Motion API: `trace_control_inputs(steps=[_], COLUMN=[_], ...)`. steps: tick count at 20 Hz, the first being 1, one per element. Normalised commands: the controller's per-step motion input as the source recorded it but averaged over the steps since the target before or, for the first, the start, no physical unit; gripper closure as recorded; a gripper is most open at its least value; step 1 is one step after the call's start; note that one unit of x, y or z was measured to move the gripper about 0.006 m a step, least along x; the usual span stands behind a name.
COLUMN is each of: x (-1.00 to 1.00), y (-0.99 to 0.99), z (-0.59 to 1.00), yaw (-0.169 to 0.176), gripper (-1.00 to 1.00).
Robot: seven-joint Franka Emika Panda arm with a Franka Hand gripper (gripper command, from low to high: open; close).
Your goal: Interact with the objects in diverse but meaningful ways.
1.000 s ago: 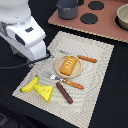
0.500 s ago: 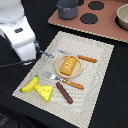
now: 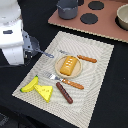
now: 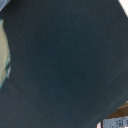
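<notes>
A golden-brown bread loaf (image 3: 69, 64) lies on a small round plate (image 3: 60, 69) in the middle of a beige striped placemat (image 3: 97, 75). A yellow banana (image 3: 30, 84), a yellow cheese wedge (image 3: 45, 92) and a brown sausage (image 3: 64, 92) lie along the mat's near edge. A grey saucepan (image 3: 67, 9) stands at the back on the toy stove. My white arm is at the exterior view's left; its grey gripper (image 3: 39, 48) hangs over the black cloth left of the mat, its jaws too unclear to read. The wrist view shows mostly dark cloth, with a beige sliver at the left and a brown edge with a grey label at the bottom right.
An orange-handled fork (image 3: 65, 81) and knife (image 3: 80, 57) lie beside the plate. A brown toy stove top (image 3: 105, 27) with black burners spans the back, with a beige bowl (image 3: 122, 17) on it at the exterior view's right. Black cloth (image 3: 117, 95) covers the table.
My arm has shifted a little toward the exterior view's left. The toy items on the mat have not moved.
</notes>
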Motion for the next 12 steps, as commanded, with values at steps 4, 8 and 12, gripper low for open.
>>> trace_control_inputs(steps=[4, 8, 12], x=[-0.57, -0.55, -0.54], y=[0.39, 0.31, 0.13], z=[-0.14, -0.16, -0.11], yaw=[-0.118, -0.128, -0.145], gripper=[-1.00, -1.00, -1.00])
